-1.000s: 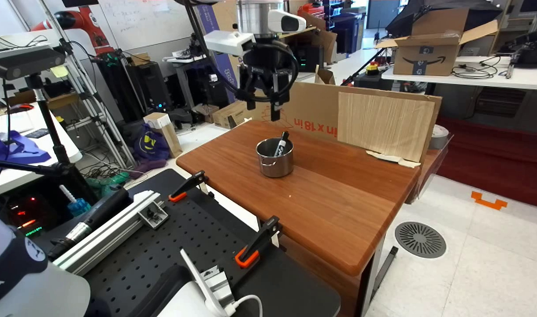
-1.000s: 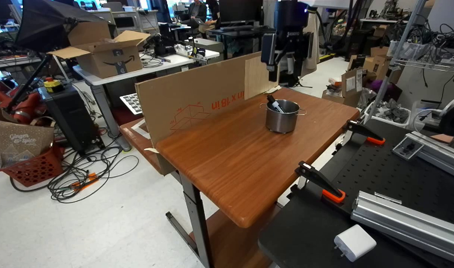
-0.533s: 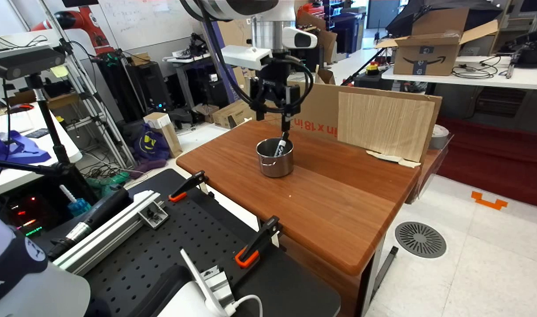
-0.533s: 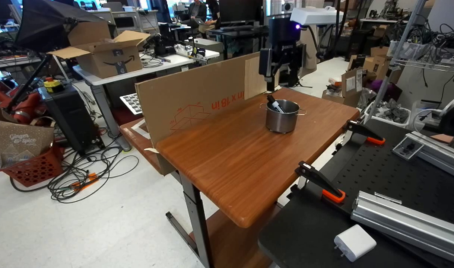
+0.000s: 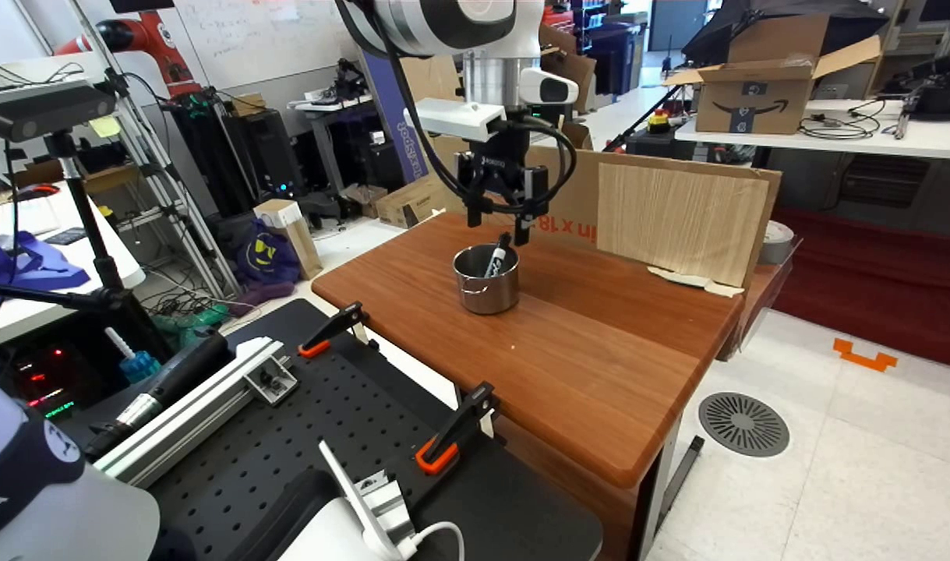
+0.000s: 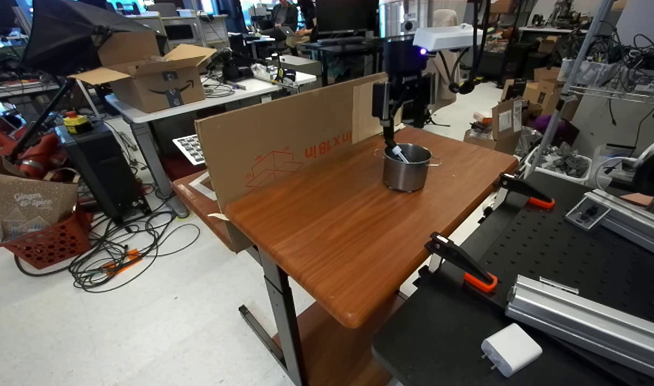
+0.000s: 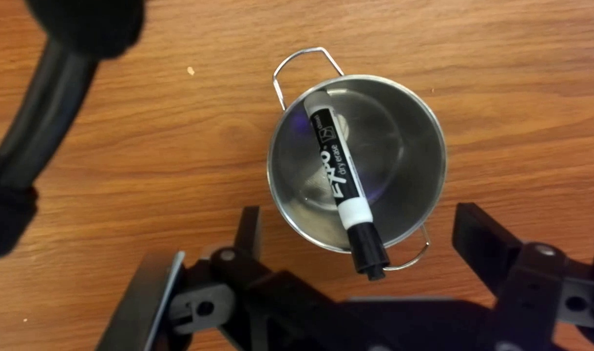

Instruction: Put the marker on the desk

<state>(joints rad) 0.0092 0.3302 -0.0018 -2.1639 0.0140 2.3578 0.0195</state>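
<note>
The marker (image 7: 335, 156), black with a white band and a black cap, leans inside the round metal cup (image 7: 413, 131). Its capped end sticks out over the rim, seen in the wrist view. The marker shows in both exterior views (image 5: 495, 261) (image 6: 399, 153), with the cup (image 5: 487, 294) standing upright on the reddish-brown desk (image 5: 584, 374). My gripper (image 7: 359, 208) is open and empty. In the wrist view its fingers stand apart on either side of the marker's cap. In an exterior view the gripper (image 5: 499, 232) hangs just above the cup's far side.
A cardboard panel (image 6: 284, 139) stands along the desk's far edge. Two clamps (image 5: 463, 421) (image 5: 334, 327) grip the edge of the black perforated bench (image 5: 326, 436) beside the desk. The cup has thin wire handles (image 7: 306, 51) on two sides.
My gripper has come down towards the cup, moving right in an exterior view and slightly left in an exterior view from elsewhere. The marker, cup and desk have not moved.
</note>
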